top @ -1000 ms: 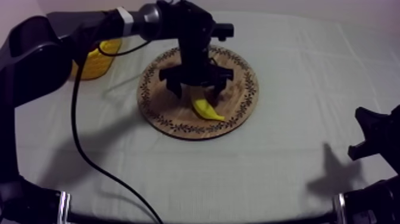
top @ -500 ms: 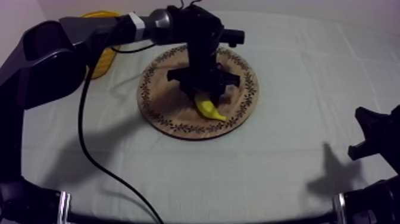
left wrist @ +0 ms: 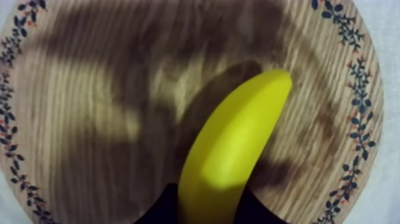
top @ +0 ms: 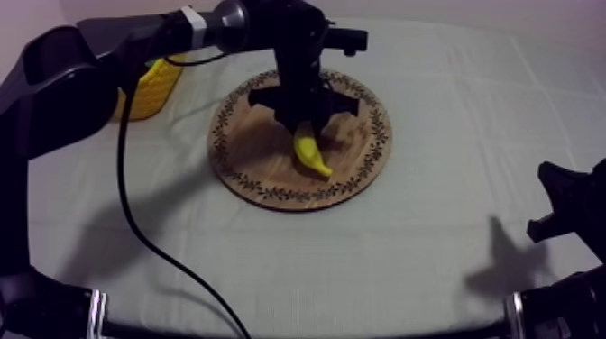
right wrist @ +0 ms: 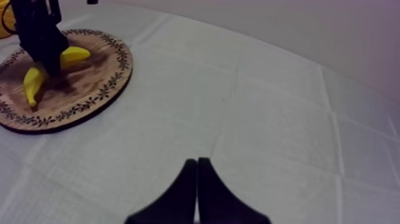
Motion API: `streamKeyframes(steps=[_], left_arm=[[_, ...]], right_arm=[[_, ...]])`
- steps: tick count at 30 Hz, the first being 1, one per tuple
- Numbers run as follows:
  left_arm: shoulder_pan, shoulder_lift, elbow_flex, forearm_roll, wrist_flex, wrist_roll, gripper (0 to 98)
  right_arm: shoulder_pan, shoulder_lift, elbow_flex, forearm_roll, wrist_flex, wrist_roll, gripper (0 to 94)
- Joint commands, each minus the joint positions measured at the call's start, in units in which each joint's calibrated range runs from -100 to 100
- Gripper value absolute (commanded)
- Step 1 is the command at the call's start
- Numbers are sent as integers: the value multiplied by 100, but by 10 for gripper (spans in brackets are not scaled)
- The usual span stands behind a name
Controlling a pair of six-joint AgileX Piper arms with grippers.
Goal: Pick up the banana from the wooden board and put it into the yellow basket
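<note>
Banana (left wrist: 232,149) sits grasped in my left fingers (left wrist: 157,210), seemingly just off the board (left wrist: 89,149); right fingers (right wrist: 189,190) clenched, idle. Next: lift clear, swing to basket (top: 149,90).

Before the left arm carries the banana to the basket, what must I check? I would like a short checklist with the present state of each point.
1. Left tool shut on banana: ok.
2. Banana lifted clear of wooden board: cannot tell.
3. Yellow basket opening free: cannot tell, partly hidden.
4. Right tool shut, far from the board: ok.
5. Nothing else on the board to knock: ok.
</note>
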Motion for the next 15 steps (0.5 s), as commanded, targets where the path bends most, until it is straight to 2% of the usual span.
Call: streamKeyframes(steps=[1,8,15], left_arm=[[-22,-182,57,-8,42,-44,227],[-172,-1198,507,73,228,-261,238],[-495,-2558,1235,153,361,-647,245]], right_arm=[[0,0,-3,1,1,1,3],[0,0,-3,1,1,1,3],[0,0,-3,1,1,1,3]])
